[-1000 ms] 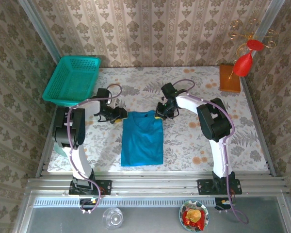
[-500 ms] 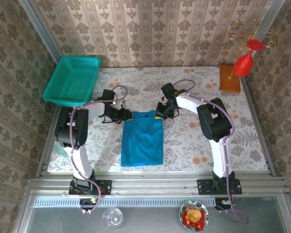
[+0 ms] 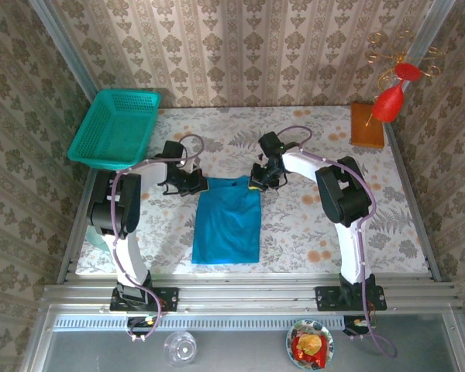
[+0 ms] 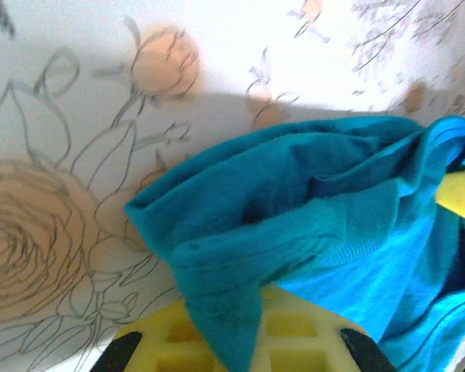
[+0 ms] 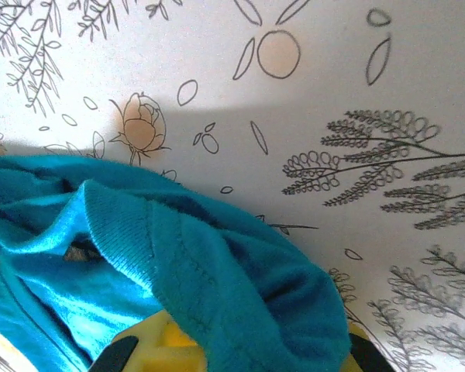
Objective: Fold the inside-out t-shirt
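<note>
shirt [image 3: 226, 225]: flat, mid-table [image 3: 310, 225]; long axis near edge to far edge, neck end toward far edge, hem toward near edge | left gripper [image 3: 195, 184]: clenched on far-left shoulder corner | right gripper [image 3: 257, 180]: clenched on far-right shoulder corner

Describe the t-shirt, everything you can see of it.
The t-shirt is plain bright blue soft knit with no print. It lies flat on the table as a narrow rectangle, neckline at the far end. The left gripper and right gripper are shut on its two far corners. In the wrist views the cloth bunches in folds over the yellow fingers, with a stitched hem showing. The near end lies free.
</note>
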